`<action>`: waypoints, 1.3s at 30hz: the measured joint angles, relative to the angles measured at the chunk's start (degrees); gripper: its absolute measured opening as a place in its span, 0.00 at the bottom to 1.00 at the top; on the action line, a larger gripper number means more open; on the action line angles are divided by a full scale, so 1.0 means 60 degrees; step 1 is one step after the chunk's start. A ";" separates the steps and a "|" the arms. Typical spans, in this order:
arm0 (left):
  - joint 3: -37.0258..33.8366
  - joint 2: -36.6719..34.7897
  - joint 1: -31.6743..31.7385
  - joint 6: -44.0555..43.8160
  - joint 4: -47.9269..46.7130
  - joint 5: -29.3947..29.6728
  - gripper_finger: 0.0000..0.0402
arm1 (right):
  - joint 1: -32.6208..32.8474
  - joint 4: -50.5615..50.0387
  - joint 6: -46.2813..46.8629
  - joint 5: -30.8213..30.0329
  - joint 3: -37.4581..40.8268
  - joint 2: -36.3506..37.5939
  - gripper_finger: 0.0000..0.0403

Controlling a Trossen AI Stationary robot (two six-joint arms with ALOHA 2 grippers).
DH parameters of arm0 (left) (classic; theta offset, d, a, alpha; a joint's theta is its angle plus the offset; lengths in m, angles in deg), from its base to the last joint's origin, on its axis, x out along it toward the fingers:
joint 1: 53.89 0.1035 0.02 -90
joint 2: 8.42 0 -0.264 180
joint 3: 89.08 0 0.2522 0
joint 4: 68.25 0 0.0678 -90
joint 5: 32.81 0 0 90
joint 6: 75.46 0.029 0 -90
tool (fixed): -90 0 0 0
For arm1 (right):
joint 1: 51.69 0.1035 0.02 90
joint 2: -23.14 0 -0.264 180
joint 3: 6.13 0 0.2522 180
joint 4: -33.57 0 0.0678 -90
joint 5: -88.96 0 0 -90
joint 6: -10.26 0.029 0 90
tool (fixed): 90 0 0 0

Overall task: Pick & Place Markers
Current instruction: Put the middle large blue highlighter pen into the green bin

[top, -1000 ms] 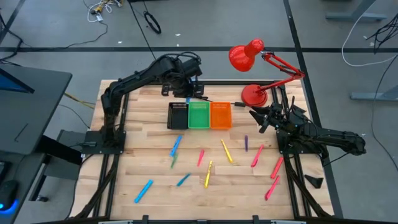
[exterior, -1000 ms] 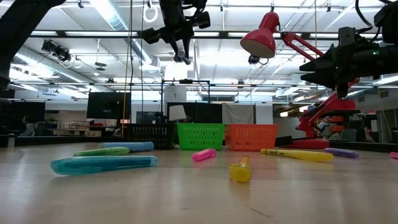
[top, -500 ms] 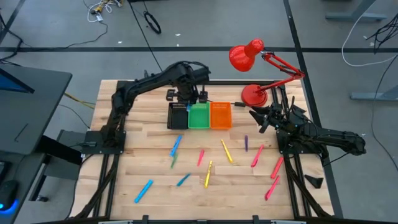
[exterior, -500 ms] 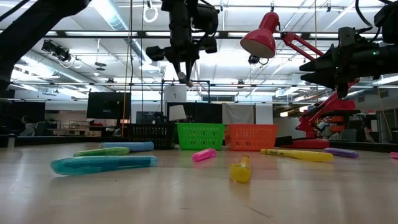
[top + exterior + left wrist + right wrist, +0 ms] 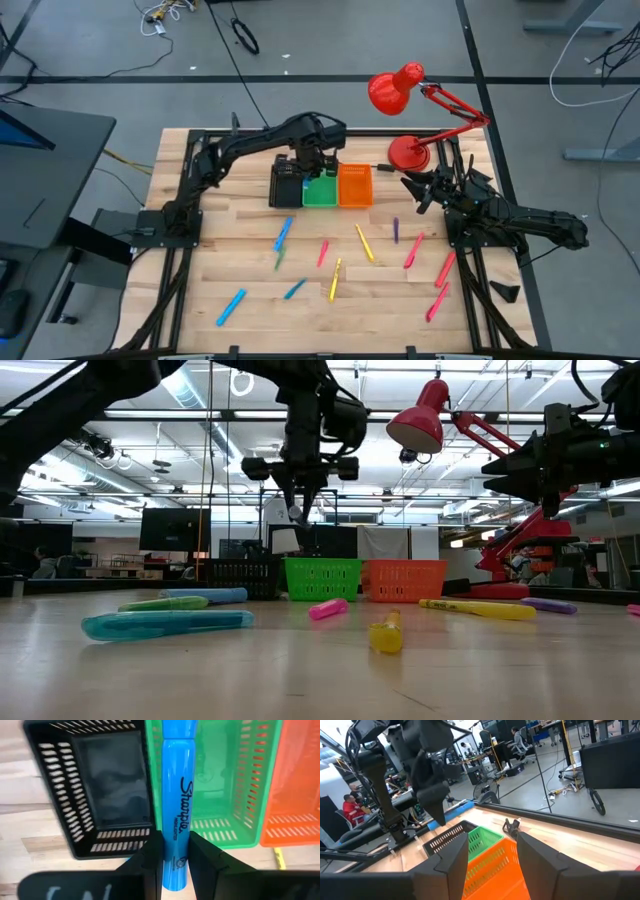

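Left gripper — clamped on a blue Sharpie marker — hangs above the green bin. Right gripper — fingers apart, nothing held — waits beside the red lamp.

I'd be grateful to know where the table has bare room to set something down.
Bare wood lies left of the black bin, and along the front edge right of the blue marker. The centre in front of the bins is crowded with markers, as is the right side by the right arm.
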 joint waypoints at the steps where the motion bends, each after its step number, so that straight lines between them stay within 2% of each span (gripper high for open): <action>1: 0.0000 0.0073 -0.0021 -0.0056 0.0054 0.0000 0.17 | -0.0002 0.0000 0.0000 0.0000 0.0002 0.0002 0.42; 9: 0.0013 0.0707 -0.0181 -0.0373 0.0711 -0.0082 0.17 | -0.0002 0.0000 0.0000 -0.0004 0.0002 0.0002 0.42; 19: -0.0004 0.1389 -0.0270 -0.0371 0.0795 -0.0237 0.17 | -0.0002 -0.0026 0.0000 -0.0007 0.0000 0.0002 0.42; 31: -0.0007 0.1560 -0.0329 -0.0817 0.0819 -0.0153 0.17 | -0.0002 -0.0011 0.0000 0.0000 0.0002 0.0002 0.42; 33: -0.0007 0.1564 -0.0329 -0.0811 0.0825 -0.0150 0.23 | -0.0001 -0.0015 0.0000 0.0000 0.0001 0.0002 0.42; 39: -0.0005 0.1564 -0.0318 -0.0803 0.0831 -0.0135 0.54 | -0.0002 -0.0007 0.0000 0.0000 0.0001 0.0002 0.42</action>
